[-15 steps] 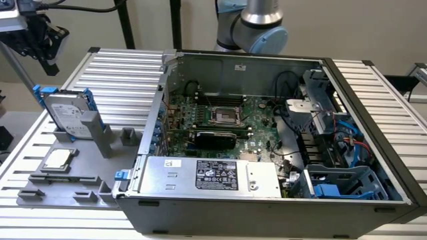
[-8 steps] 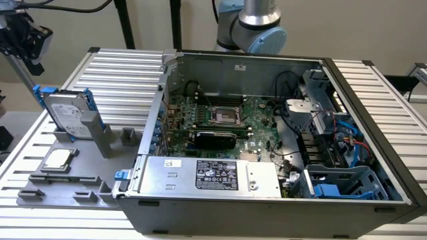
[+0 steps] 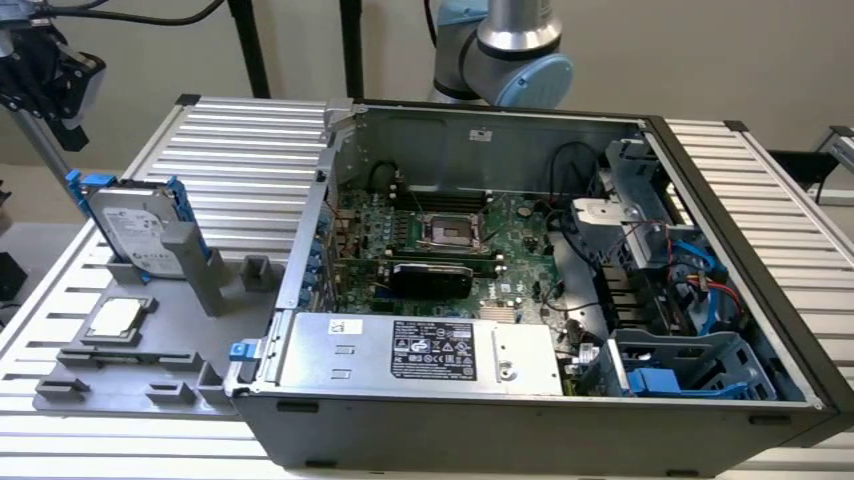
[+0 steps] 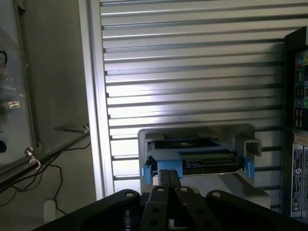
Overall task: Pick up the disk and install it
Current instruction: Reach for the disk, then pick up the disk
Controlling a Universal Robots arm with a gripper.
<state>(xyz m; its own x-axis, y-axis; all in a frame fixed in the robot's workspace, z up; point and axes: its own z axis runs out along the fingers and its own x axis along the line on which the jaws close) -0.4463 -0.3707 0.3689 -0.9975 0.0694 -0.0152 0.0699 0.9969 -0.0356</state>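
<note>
Currently the gripper (image 4: 168, 174), shut and empty, hangs above the disk (image 3: 134, 228), which stands on edge in a grey fixture (image 3: 220, 290) beside the computer case (image 3: 534, 420), so a clean pick likely needs careful centring over its top edge.

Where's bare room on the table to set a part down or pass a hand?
Free: ribbed table behind the grey fixture, between the disk and the computer case; also the table strip beyond the case at the exterior view's right. Crowded: inside the case, and the fixture around the disk and CPU chip.
</note>
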